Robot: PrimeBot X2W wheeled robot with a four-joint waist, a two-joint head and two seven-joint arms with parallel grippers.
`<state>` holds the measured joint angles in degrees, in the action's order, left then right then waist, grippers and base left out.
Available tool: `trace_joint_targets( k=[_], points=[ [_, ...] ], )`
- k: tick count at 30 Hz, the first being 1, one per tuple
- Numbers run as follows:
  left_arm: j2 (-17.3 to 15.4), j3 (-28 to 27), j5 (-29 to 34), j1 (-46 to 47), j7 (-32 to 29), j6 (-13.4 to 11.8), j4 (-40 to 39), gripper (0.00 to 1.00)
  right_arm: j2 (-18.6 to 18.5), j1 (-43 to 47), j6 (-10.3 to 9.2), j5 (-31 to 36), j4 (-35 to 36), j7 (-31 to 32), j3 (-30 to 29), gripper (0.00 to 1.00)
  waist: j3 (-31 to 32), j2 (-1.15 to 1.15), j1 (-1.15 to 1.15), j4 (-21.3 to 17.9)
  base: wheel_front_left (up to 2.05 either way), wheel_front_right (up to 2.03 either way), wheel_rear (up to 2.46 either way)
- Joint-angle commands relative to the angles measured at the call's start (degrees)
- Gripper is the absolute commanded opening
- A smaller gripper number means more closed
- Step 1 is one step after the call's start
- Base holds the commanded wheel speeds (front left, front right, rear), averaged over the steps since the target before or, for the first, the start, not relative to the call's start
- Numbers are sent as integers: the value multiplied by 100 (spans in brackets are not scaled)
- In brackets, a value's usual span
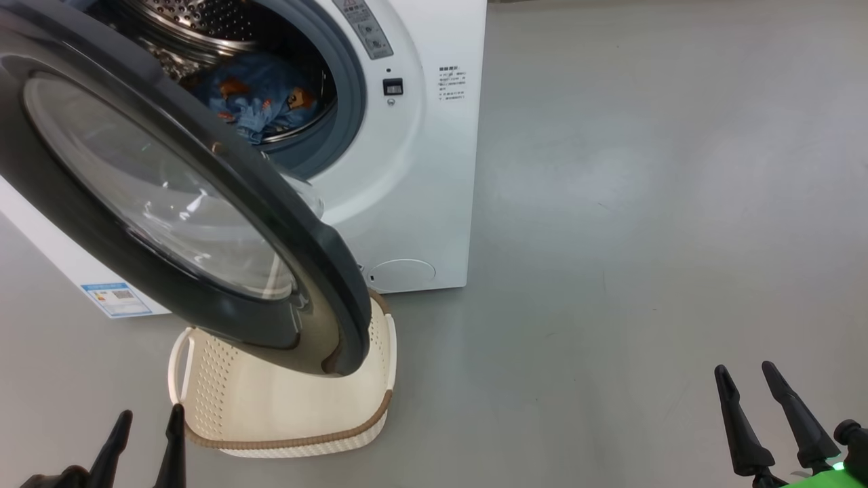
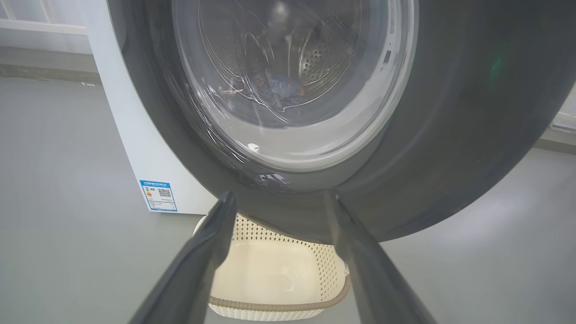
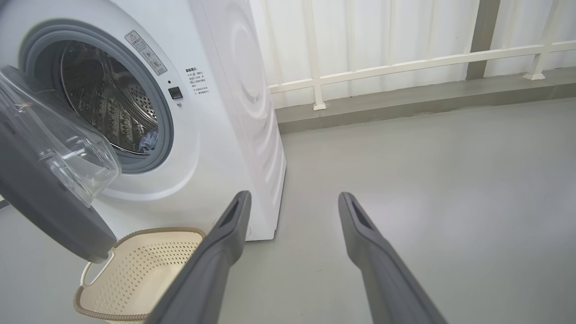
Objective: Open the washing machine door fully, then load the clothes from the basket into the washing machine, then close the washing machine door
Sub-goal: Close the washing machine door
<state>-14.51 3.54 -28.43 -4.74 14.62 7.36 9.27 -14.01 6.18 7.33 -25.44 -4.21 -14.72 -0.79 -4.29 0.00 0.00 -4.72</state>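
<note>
Grey floor [image 1: 644,203] holds the empty basket [image 1: 203,379] before the washing machine [image 1: 407,203], since the clothes [image 1: 261,95] lie inside the drum [image 1: 203,20]. The washing machine door [image 1: 305,230] hangs open above it, probably awaiting a push; left gripper [image 1: 151,412] and right gripper [image 1: 744,369] are spread wide, holding nothing.

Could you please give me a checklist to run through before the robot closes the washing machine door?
1. The basket is emptied: ok, its visible floor is bare.
2. The clothes are loaded: ok, blue fabric lies inside the washing machine.
3. The gasket is free of fabric: cannot tell, the door hides the lower left of the opening.
4. The left end effector is free: ok, open and empty.
5. The right end effector is free: ok, open and empty.
6. The door clears the basket: cannot tell, its lower edge overlaps the basket in the head view.
</note>
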Motion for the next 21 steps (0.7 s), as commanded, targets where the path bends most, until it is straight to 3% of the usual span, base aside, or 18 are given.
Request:
trace_joint_targets(
  k=[1,8,9,10,11,13,21],
  points=[
    [-94,-209,78,180,38,13,-106,100,-106,-23,16,-44,116,-28,96,100,-1,0,0,3,0,0,0],
    [-94,-204,74,204,38,13,-108,100,-106,-17,16,-53,107,-28,102,100,7,0,0,63,0,0,0],
    [-90,-196,75,215,38,13,-105,100,-99,-23,16,-58,101,-28,112,89,7,0,0,83,0,0,0],
    [-82,-194,76,225,38,13,-101,100,-92,-31,16,-61,96,-28,130,49,7,0,0,105,0,0,0],
    [-73,-188,79,236,38,13,-100,100,-90,-46,16,-65,95,-28,156,40,5,0,0,126,0,0,0],
    [-51,-164,86,267,38,13,-102,100,-82,-88,16,-81,97,-28,211,0,-7,0,0,187,0,0,0],
    [60,-190,211,431,38,13,-10,100,84,-783,16,-113,155,-28,623,0,-76,0,0,402,0,0,0]
  ],
)
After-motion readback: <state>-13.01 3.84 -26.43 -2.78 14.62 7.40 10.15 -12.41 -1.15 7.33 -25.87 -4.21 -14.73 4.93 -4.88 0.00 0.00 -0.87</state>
